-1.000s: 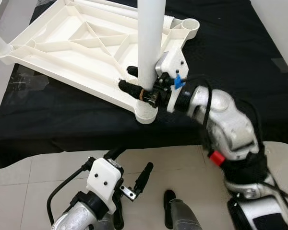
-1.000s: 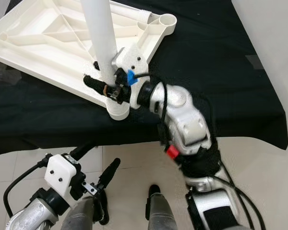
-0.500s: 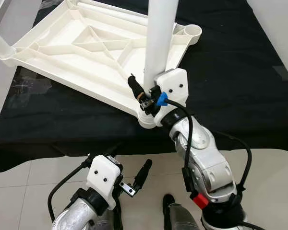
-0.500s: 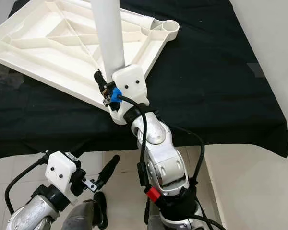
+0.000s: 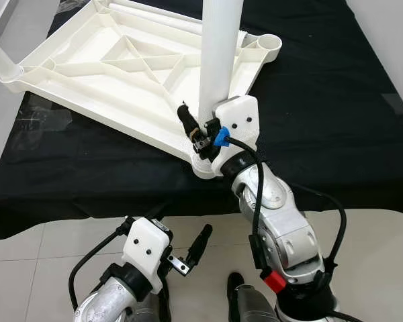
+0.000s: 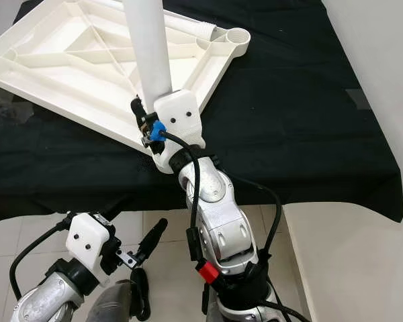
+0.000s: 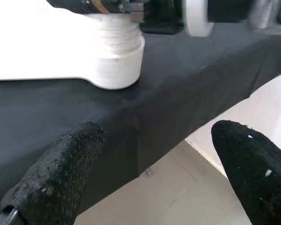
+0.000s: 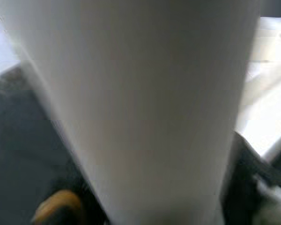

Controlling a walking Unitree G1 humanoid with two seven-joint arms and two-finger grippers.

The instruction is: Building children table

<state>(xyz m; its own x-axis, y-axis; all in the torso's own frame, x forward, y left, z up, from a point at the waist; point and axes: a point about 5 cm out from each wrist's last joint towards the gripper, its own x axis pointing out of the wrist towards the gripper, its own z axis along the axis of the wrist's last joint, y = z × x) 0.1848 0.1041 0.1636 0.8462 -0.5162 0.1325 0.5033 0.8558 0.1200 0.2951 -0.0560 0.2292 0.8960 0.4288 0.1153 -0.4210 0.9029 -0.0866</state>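
An upside-down white plastic table top lies on a black-covered table. A white table leg stands upright in its near corner socket. My right gripper is shut on this leg just above the socket, with one black finger showing on the leg's left side. The right wrist view has the leg pressed close against the camera. My left gripper hangs open below the table's front edge, its fingertips wide apart and holding nothing.
Another white leg stands at the top's left corner. An open socket sits at the far right corner. The black cloth drapes over the front edge, with pale tiled floor below. My own feet show at the bottom.
My right wrist has turned around the upright leg while gripping it, and the arm's elbow has swung from the right to below the gripper. The left arm has stayed put.
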